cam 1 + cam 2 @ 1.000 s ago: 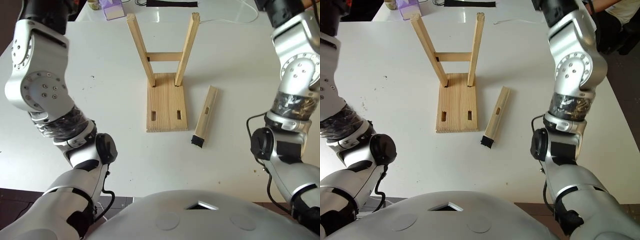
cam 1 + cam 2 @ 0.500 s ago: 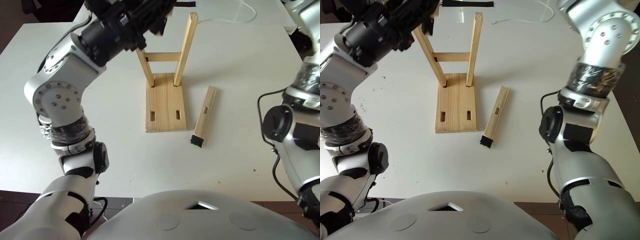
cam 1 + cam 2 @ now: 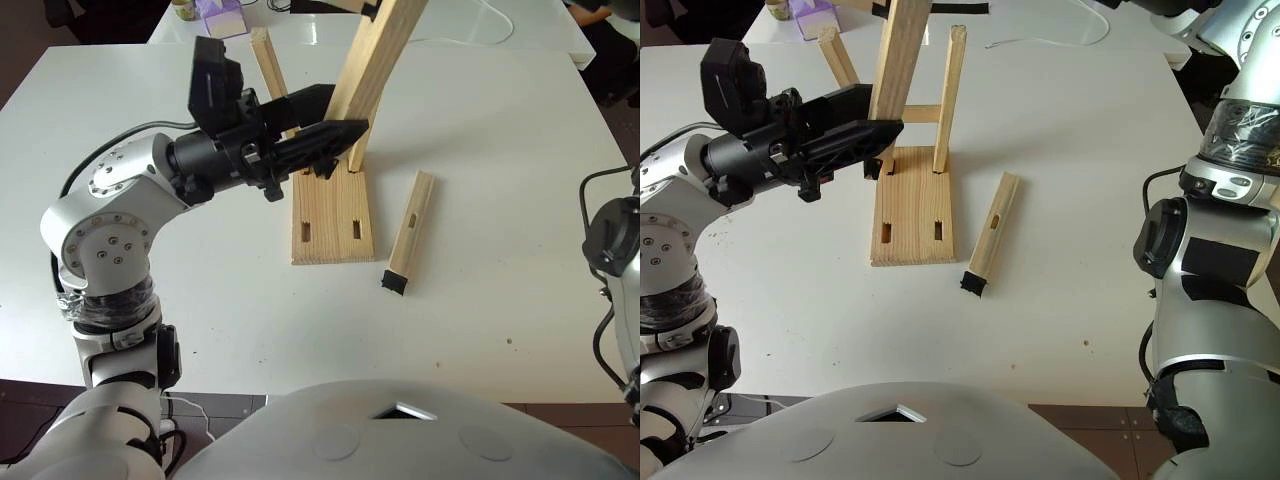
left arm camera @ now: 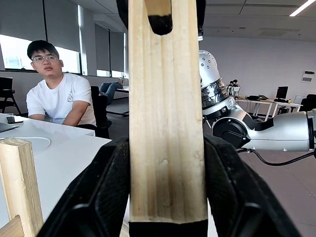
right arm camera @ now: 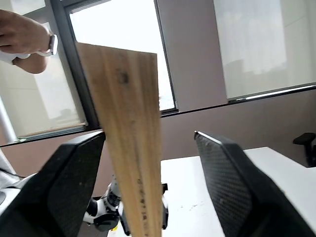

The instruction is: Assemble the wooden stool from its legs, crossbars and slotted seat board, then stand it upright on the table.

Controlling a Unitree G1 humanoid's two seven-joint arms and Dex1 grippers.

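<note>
Right, I judge this the third-leg step. At centre left my left gripper (image 3: pixel 350 108) pinches a leg (image 3: pixel 378 55) near its lower end, pads tight on both faces, tilted above the board (image 3: pixel 332 250) in mid-frame. The board lies flat – a pair of legs (image 3: pixel 955 90) and a crossbar (image 3: pixel 923 113) already stand at its far end, two near slots (image 3: pixel 308 231) bare. To its right lies a loose leg (image 3: pixel 410 230). My right gripper (image 5: pixel 148 133) is spread around the held leg higher up. Next it needs squaring and lowering into a slot. The table (image 3: pixel 520 140) is white, a purple box (image 3: pixel 222 15) at upper left – windowed office behind.
</note>
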